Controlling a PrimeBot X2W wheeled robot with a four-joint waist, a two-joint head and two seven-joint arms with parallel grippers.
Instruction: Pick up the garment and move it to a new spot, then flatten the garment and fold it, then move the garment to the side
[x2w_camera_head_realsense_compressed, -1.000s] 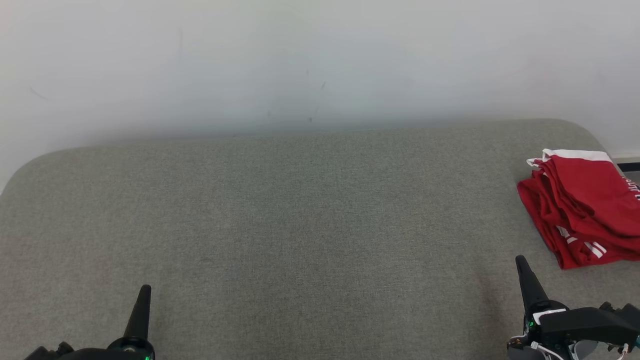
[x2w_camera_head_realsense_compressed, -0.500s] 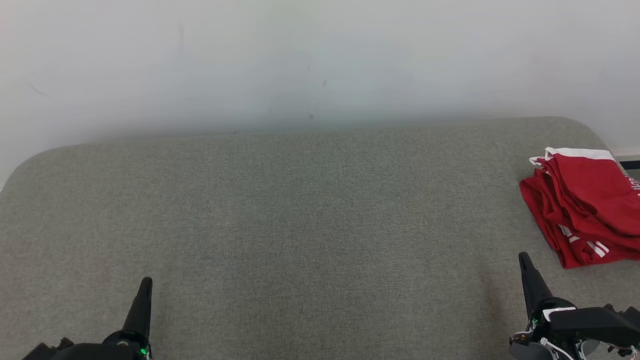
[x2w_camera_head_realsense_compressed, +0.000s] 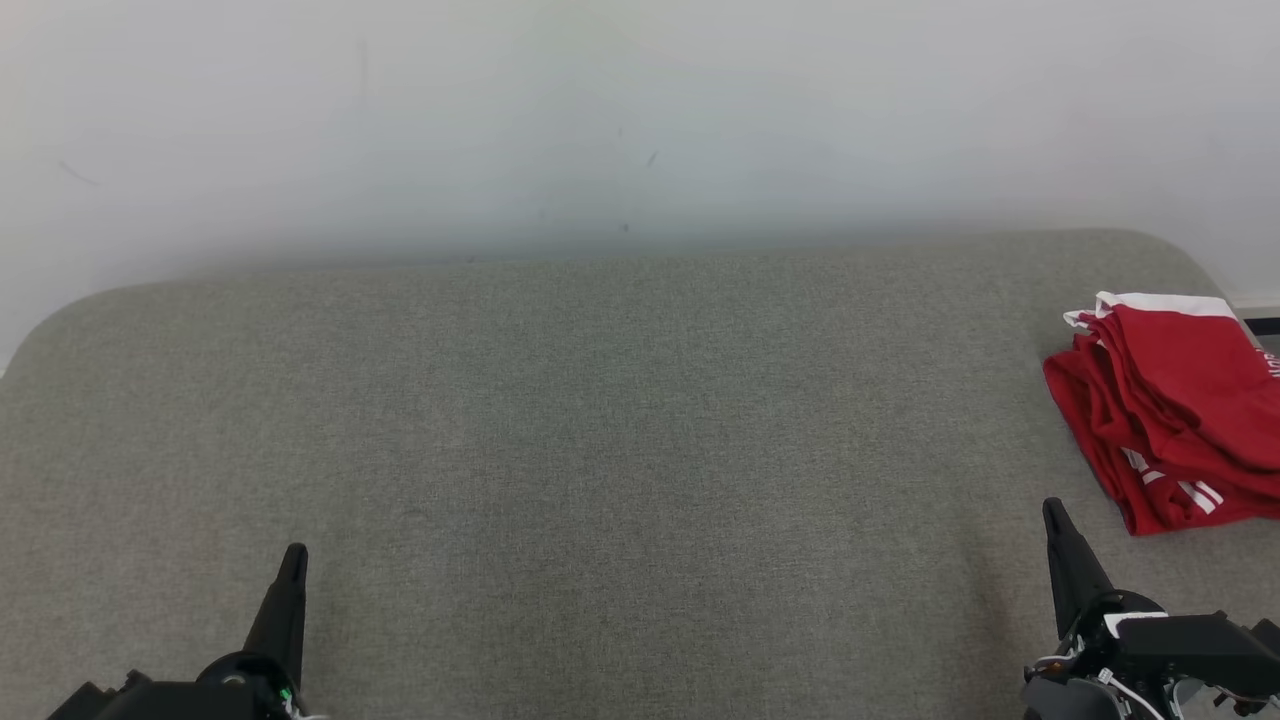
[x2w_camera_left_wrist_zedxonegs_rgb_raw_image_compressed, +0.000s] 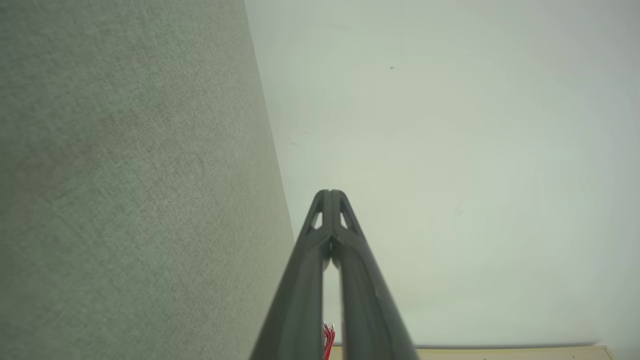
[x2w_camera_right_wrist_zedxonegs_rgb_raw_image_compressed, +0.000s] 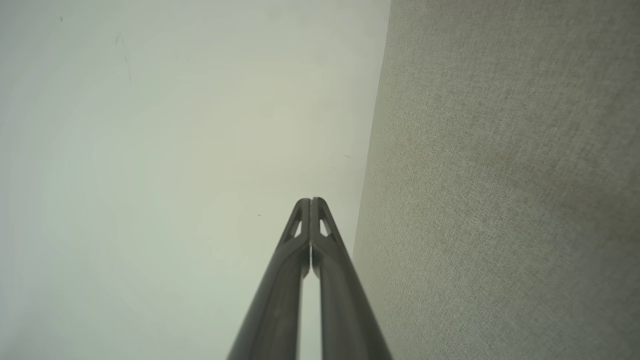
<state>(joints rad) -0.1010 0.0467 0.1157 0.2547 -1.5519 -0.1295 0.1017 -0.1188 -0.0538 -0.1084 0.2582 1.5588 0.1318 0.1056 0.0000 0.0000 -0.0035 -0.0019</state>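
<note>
Garment (x2w_camera_head_realsense_compressed: 1170, 400), red with white trim, is lying folded at the worktop's (x2w_camera_head_realsense_compressed: 600, 420) right edge, near its rounded far corner. Grey fabric is stretching wide leftward. Left gripper (x2w_camera_head_realsense_compressed: 294, 552) and right gripper (x2w_camera_head_realsense_compressed: 1051, 506) are hovering near the front edge, jaws pressed together, holding nothing.

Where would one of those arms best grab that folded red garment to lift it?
Probably the stacked fold edges on the left side of the red garment, approached from the left by the right gripper, the nearer one, once it opens. The layers lie bunched there, so one pinch could catch them all.
</note>
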